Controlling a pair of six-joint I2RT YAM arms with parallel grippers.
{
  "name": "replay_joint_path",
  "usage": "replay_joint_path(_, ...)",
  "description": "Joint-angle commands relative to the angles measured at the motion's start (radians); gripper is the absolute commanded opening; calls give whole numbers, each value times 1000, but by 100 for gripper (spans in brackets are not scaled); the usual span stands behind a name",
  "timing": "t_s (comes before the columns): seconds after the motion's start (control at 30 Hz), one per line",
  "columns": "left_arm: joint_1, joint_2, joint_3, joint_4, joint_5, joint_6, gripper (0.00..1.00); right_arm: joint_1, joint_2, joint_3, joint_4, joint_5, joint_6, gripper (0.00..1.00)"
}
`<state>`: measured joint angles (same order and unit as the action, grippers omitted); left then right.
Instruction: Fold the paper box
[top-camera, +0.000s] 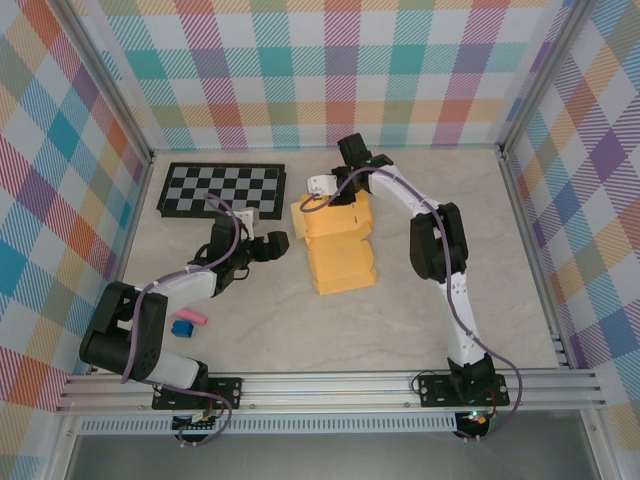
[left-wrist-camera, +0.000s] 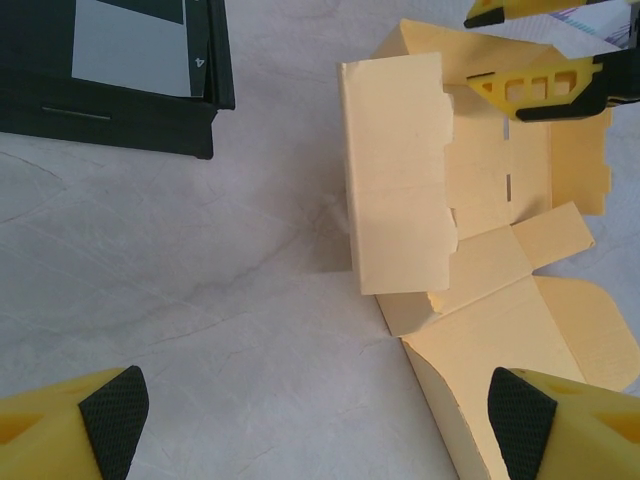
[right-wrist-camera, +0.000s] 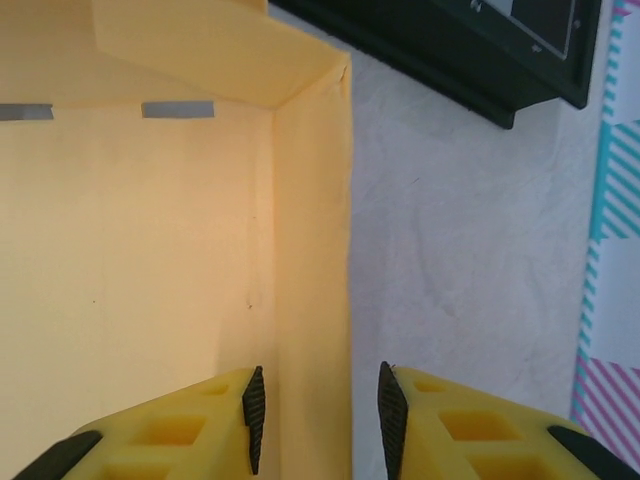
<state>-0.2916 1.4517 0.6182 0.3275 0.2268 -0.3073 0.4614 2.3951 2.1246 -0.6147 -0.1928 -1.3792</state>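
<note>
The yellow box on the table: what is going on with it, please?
Two robot arms are folding a paper box, which is only partly shaped. The right fingers straddle one raised side wall without squeezing it. The left fingers hang wide open at the box's left side, holding nothing.

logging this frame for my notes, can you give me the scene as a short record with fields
paper box: yellow-orange card, mid-table, partly folded, some walls up, flaps unfolded
left end effector: open, holding nothing, over bare table beside the box
right end effector: open, one finger each side of an upright wall at the box's far end, not pinching
checkerboard panel: far left, next to the box
small pieces: pink piece and blue piece, near left
task state: folding unfinished
</note>
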Motion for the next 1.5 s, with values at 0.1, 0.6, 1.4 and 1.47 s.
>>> replay_joint_path(0.1, 14, 14, 27, 5, 12, -2, 90, -7, 22, 26, 11, 14, 31, 29)
replay_joint_path(0.6, 13, 51, 39, 72, 50, 18, 90, 13, -181, -420, 616, 128, -24, 3)
replay_joint_path(1.4, 10, 288, 228, 170, 190, 263, 71, 65, -361, -943, 1380, 213, -87, 0)
replay_joint_path(1.47, 5, 294, 191, 297, 250, 330, 73, 66, -378, -965, 1392, 198, -80, 0)
